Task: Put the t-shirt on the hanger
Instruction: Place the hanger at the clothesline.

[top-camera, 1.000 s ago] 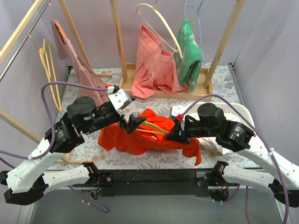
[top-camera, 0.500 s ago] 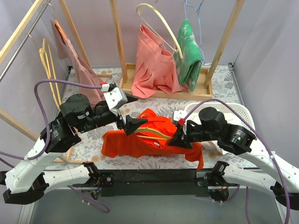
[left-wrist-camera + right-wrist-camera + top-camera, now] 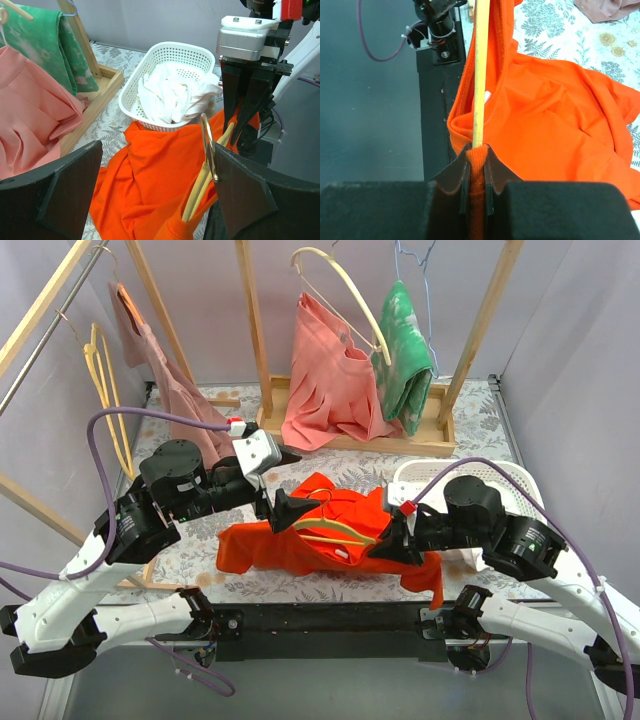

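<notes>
Mid-threading: right hand [image 3: 476, 149] pinches the t-shirt [image 3: 258, 548] against the hanger [image 3: 480, 75], shirt slung just over the bench [image 3: 185, 545], left hand [image 3: 285, 508] spread wide by the hook [image 3: 208, 142], so next it probably needs to grab cloth there and pull

Two tools: left tool [image 3: 283, 510], right tool [image 3: 386, 543]. One t-shirt [image 3: 290, 550]. One yellow hanger [image 3: 335, 531] in it, one cream hanger [image 3: 357, 300], one blue wire hanger [image 3: 427, 290]. Rail hangers [image 3: 100, 375] at left: count unclear. Two pink garments [image 3: 325, 380]. One green garment [image 3: 405, 355]. One basket [image 3: 500, 472].
</notes>
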Motion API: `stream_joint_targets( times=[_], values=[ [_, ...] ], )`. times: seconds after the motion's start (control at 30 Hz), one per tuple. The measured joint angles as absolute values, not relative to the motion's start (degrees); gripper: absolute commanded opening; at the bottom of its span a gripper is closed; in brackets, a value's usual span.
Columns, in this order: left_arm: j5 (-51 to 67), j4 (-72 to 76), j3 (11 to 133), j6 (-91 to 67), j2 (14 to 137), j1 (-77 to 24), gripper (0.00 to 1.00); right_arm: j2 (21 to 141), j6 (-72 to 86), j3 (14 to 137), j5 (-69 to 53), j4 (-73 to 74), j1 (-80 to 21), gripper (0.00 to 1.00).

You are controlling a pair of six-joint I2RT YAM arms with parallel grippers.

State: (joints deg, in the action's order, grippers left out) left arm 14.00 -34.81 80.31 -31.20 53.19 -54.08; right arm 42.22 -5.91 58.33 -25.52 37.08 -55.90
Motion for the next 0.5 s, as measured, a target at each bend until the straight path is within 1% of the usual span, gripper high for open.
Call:
stream_joint_targets(
  times=[0.3,0.5],
  values=[
    [16.19,-34.83,81.54,-31.79,54.7,-53.74,0.85,39.05,-5.61,58.17,-26.65,39.75,-55.9,0.01],
    [19.55,-38.96,84.93,-31.51,57.41,-53.69,0.86,38.94,-4.29,58.17,-21.91,40.18,-55.9,0.01]
  ],
)
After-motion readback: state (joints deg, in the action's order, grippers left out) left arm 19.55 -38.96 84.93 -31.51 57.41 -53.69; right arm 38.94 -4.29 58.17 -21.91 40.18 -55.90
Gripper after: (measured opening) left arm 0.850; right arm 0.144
